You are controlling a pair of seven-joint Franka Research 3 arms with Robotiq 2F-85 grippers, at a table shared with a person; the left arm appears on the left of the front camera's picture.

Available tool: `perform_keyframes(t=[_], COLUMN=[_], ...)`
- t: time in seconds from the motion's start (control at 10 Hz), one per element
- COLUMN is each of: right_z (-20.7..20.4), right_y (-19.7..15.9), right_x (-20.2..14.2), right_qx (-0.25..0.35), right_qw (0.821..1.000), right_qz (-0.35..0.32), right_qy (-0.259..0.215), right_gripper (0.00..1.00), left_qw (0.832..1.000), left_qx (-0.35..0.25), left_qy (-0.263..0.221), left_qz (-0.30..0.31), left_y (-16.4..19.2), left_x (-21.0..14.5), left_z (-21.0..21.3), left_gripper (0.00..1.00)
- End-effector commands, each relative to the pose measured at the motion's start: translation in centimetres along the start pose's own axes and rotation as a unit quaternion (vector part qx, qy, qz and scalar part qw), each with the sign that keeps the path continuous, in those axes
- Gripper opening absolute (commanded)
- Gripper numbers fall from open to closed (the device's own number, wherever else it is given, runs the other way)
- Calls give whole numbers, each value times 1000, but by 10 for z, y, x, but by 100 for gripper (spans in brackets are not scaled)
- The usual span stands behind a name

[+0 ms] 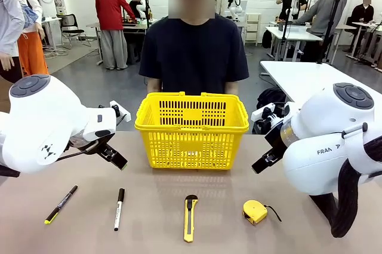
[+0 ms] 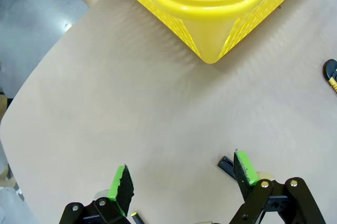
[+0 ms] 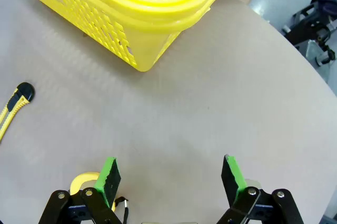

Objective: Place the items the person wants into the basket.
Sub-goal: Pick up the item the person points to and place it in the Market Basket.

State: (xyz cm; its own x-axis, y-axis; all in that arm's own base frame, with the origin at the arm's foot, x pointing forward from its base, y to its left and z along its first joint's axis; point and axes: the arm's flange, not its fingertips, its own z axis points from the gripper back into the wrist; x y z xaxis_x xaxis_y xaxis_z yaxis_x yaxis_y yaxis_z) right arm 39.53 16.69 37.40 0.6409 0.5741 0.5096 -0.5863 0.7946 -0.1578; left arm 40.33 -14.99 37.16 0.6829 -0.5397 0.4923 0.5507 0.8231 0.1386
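Spread wide and holding nothing, the left gripper (image 2: 182,172) and the right gripper (image 3: 169,175) hang above the table (image 1: 155,233), one at each side of the basket (image 1: 191,146); I read both as waiting for a cue.

Across the table the person (image 1: 194,51) stands close behind the basket; their hands are hidden behind its far rim, so I cannot tell which items they want.

The basket sits upright at the middle of the far half, between my two arms.

Nearer me, four tools lie in a loose row, well apart from each other:
- the knife (image 1: 190,218) lies in front of the basket, its long axis running from me towards the person; it sits about midway between the arms, so either could take it
- the marker (image 1: 119,208) lies left of the knife, nearly parallel to it, on the left gripper's side
- the pen (image 1: 61,204) lies furthest left, slanted, yellow tip towards me; the left gripper is plainly the nearer
- the tape measure (image 1: 255,211) lies right of the knife, below the right gripper; its yellow edge peeks out beside one pad in the right wrist view

All four lie nearer me than the fingertips, so I judge any pick means drawing back and down.

In the left wrist view a small black end shows beside one pad; I cannot tell what it belongs to; the knife is cut off at the frame edge in both wrist views.
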Motion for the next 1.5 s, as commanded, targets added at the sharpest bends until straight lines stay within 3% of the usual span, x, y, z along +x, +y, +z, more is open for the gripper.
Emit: perform_keyframes(t=[0.0,0.3,0.6,0.9,1.2,1.3,1.4], right_z=[0,0,142,271,326,331,331], right_y=[0,0,7,-2,5,4,4], right_x=[0,0,41,85,110,88,88], right_qx=[0,0,-59,-127,-169,-136,-136], right_qw=[1000,1000,996,990,983,987,987], right_qz=[0,0,52,64,65,72,72], right_qy=[0,0,-47,-24,-27,-51,-51], right_gripper=[100,100,100,100,100,100,100], left_qw=[1000,1000,987,974,970,967,970], left_qx=[0,0,103,147,171,198,164], left_qy=[0,0,-78,-88,-91,-77,-103], left_qz=[0,0,-95,-147,-149,-141,-146], left_y=[0,0,1,3,3,0,2], left_x=[0,0,51,93,106,100,106], left_z=[0,0,132,243,284,280,297], left_gripper=[100,100,100,100,100,100,100])
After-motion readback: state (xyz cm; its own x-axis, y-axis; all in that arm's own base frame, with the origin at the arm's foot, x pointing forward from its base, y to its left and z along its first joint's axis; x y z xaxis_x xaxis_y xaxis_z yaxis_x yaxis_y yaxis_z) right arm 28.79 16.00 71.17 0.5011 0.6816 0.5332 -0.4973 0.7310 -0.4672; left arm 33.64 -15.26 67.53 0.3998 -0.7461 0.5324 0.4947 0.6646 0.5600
